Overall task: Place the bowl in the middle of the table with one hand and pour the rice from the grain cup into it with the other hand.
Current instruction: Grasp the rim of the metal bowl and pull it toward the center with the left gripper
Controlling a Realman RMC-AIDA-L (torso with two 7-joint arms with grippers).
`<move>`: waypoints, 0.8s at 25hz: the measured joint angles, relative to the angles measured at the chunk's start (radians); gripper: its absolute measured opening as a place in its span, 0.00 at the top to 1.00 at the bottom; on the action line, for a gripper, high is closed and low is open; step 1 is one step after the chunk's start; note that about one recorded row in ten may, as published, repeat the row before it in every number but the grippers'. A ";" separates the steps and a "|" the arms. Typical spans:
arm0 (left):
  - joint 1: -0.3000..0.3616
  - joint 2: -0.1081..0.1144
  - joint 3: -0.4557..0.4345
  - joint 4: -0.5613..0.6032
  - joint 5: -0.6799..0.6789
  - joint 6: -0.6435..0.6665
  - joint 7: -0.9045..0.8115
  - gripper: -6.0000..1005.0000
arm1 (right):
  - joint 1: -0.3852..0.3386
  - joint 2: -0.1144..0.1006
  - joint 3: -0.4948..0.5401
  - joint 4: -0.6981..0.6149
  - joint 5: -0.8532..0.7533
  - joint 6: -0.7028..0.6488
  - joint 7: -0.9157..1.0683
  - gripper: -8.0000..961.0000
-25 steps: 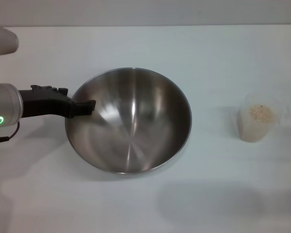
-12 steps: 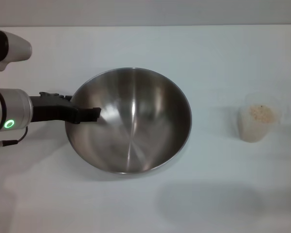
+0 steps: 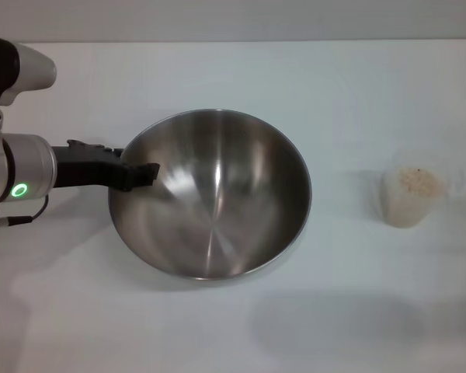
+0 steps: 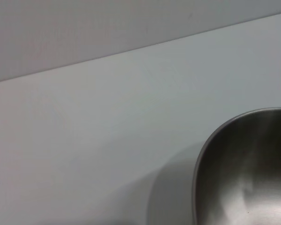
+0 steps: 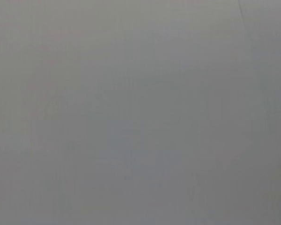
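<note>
left hand closing on steel bowl left rim, mid-desk | grain cup with rice right | risk: thin rim slips, bowl tips

head – looks down on table | left wrist – close, shares bowl rim

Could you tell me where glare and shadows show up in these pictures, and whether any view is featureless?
Head view: bright glare streaks inside the bowl, beside the left tool at its rim; soft shadows on the table. Left wrist view: the bowl casts a shadow beside its rim. Right wrist view: uniform grey, nothing distinguishable.
</note>
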 joint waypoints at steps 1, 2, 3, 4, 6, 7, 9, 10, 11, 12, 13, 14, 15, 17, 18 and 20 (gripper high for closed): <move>-0.002 0.000 0.000 0.000 0.000 -0.001 0.000 0.29 | 0.002 0.000 0.000 0.000 0.000 0.003 0.000 0.13; -0.004 0.000 0.000 0.001 0.000 -0.001 0.000 0.31 | 0.005 -0.001 0.000 -0.001 0.000 0.006 0.000 0.13; -0.007 0.000 0.000 0.002 0.000 -0.001 0.000 0.33 | 0.008 -0.001 0.000 -0.003 0.000 0.009 0.000 0.13; -0.009 0.000 -0.001 0.003 0.000 -0.002 0.000 0.35 | 0.014 -0.001 0.000 -0.008 0.001 0.013 0.000 0.13; -0.014 -0.001 -0.001 0.005 0.000 -0.002 0.000 0.44 | 0.017 -0.001 0.000 -0.010 0.001 0.016 0.000 0.13; -0.017 -0.001 -0.002 0.007 0.000 -0.002 0.000 0.49 | 0.020 -0.002 0.000 -0.011 0.002 0.017 0.000 0.13; -0.022 -0.001 -0.005 0.009 0.000 -0.002 0.000 0.59 | 0.025 -0.002 0.000 -0.012 0.003 0.019 -0.001 0.13; -0.023 -0.002 -0.006 0.009 0.000 -0.002 0.000 0.62 | 0.025 -0.002 0.000 -0.012 0.003 0.019 -0.001 0.13; -0.023 -0.001 -0.007 0.009 0.000 -0.002 0.000 0.65 | 0.026 -0.002 0.000 -0.012 0.004 0.019 -0.002 0.13; -0.023 -0.001 -0.007 0.006 -0.001 -0.003 0.000 0.69 | 0.027 -0.002 0.001 -0.012 0.004 0.019 -0.003 0.13; -0.023 -0.001 -0.007 0.004 -0.001 -0.003 0.000 0.72 | 0.028 -0.002 0.002 -0.012 0.004 0.019 -0.004 0.13; -0.024 -0.001 -0.008 0.003 -0.002 -0.003 0.000 0.75 | 0.030 -0.002 0.003 -0.012 0.005 0.019 -0.006 0.13; -0.024 -0.001 -0.008 0.002 -0.002 -0.003 0.000 0.79 | 0.030 -0.002 0.003 -0.012 0.005 0.019 -0.006 0.13; -0.026 0.000 -0.009 0.002 -0.003 -0.003 0.000 0.86 | 0.031 -0.002 0.004 -0.012 0.005 0.019 -0.006 0.13; -0.028 0.000 -0.009 0.002 -0.004 -0.003 0.000 0.90 | 0.031 -0.002 0.005 -0.012 0.006 0.019 -0.006 0.13; -0.031 0.001 -0.010 0.001 -0.006 -0.004 0.000 0.94 | 0.032 -0.002 0.006 -0.012 0.006 0.019 -0.006 0.13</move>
